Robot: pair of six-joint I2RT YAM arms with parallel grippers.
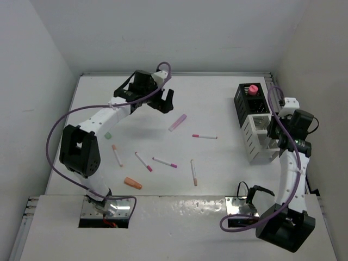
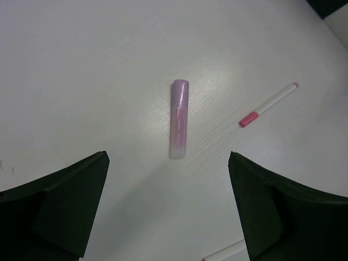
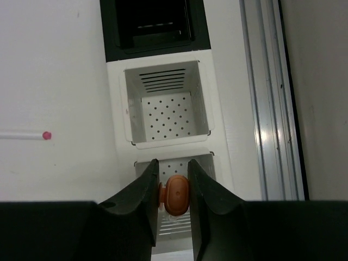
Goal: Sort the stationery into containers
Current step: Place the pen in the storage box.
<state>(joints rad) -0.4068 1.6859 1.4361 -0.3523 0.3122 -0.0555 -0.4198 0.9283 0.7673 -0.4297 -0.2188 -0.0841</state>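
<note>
An orange piece (image 3: 175, 194) is gripped between the fingers of the right tool (image 3: 172, 176) and held over the nearer compartment of the white rack (image 3: 117, 109) at the right edge of the counter (image 1: 217, 98). It seems to be above the rim rather than inside. The black holder (image 3: 107, 27) is set against the rack, toward the far right corner. The left tool (image 2: 168, 163) is spread open above a lilac piece (image 2: 179, 119) lying toward the far edge, with a white pen (image 2: 269, 104) nearby.

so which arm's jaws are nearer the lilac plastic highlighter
Left. The left jaws hang open just beside the lilac plastic highlighter; the right jaws are far off over the white slatted rack, shut on a chunky orange piece.
</note>
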